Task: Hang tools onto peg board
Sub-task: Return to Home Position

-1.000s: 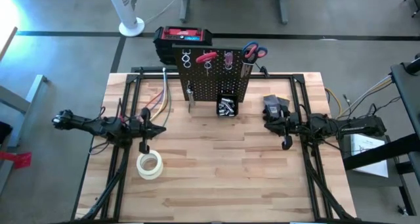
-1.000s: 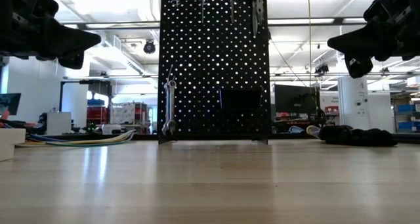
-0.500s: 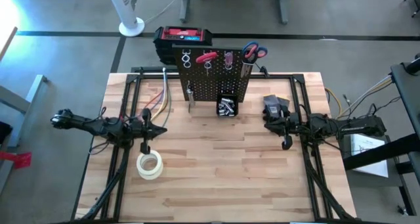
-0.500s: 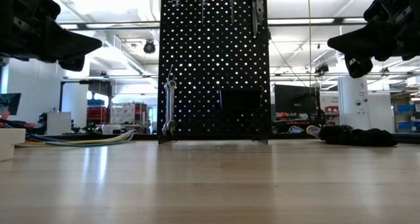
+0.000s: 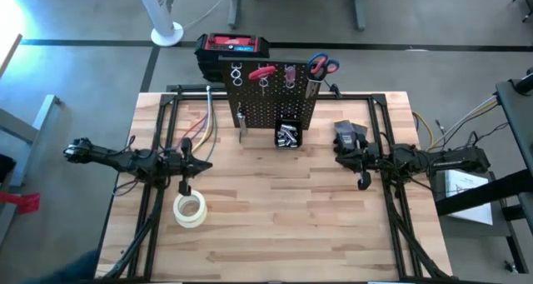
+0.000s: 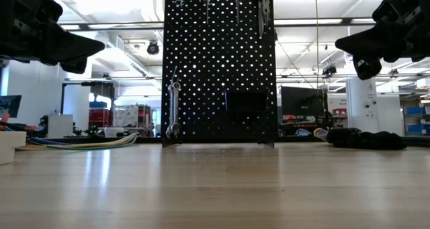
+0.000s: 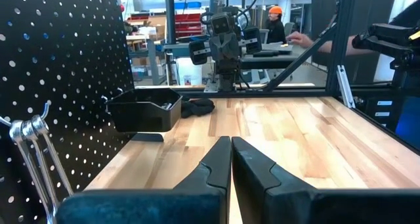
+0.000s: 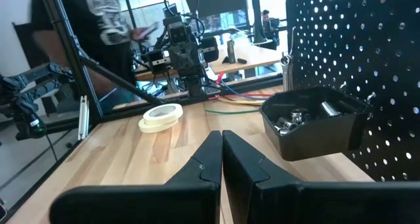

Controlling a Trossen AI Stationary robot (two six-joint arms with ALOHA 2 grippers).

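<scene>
The peg board [image 5: 271,101] stands upright at the table's far middle. Along its top hang red-handled scissors [image 5: 323,65], a red clamp-like tool [image 5: 262,71] and pliers [image 5: 289,74]. A silver wrench [image 6: 174,111] hangs low on its left side. Its small black bin [image 8: 315,122] holds silver sockets. My left gripper [image 7: 231,148] is shut and level above the table's left, pointing toward the right. My right gripper [image 8: 222,142] is shut and level above the table's right side, pointing left. Both grippers hold nothing.
A white tape roll [image 5: 190,209] lies near my left gripper. A black glove [image 5: 350,134] lies right of the peg board. A red-and-black toolbox [image 5: 233,47] stands behind the board, and cables [image 5: 200,130] lie at its left. People move in the room beyond the table.
</scene>
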